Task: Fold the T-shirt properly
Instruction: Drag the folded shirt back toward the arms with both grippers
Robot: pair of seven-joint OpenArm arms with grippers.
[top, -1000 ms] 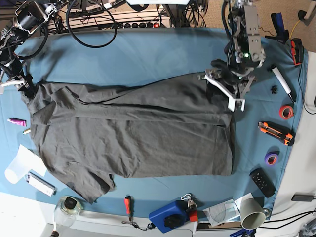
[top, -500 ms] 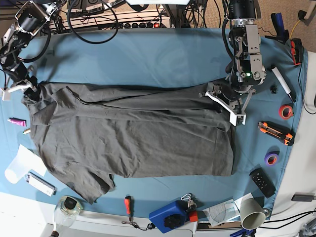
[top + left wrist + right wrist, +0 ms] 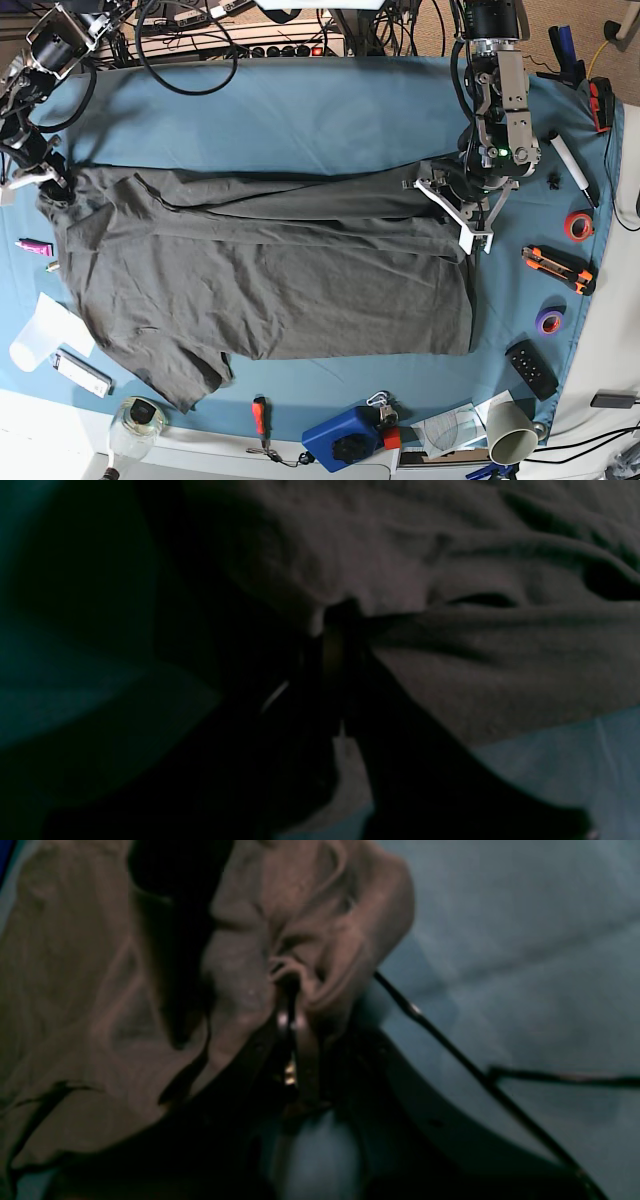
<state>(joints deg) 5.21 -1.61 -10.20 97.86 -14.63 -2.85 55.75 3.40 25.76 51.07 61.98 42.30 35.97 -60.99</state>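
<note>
The T-shirt (image 3: 260, 270) is spread left-right across the desk (image 3: 300, 110); its edge nearest the robot is pinched at both ends by closed left jaws (image 3: 462, 190) and right jaws (image 3: 50, 182), so it'd get dragged flat toward the robot.

Base view is bright, evenly lit and sharp. Both wrist views are dim, blurry and soft, with heavy black shadows.

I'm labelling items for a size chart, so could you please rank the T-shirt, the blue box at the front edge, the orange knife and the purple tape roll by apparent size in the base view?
1. T-shirt, by far the largest.
2. Blue box.
3. Orange knife.
4. Purple tape roll, smallest.
</note>
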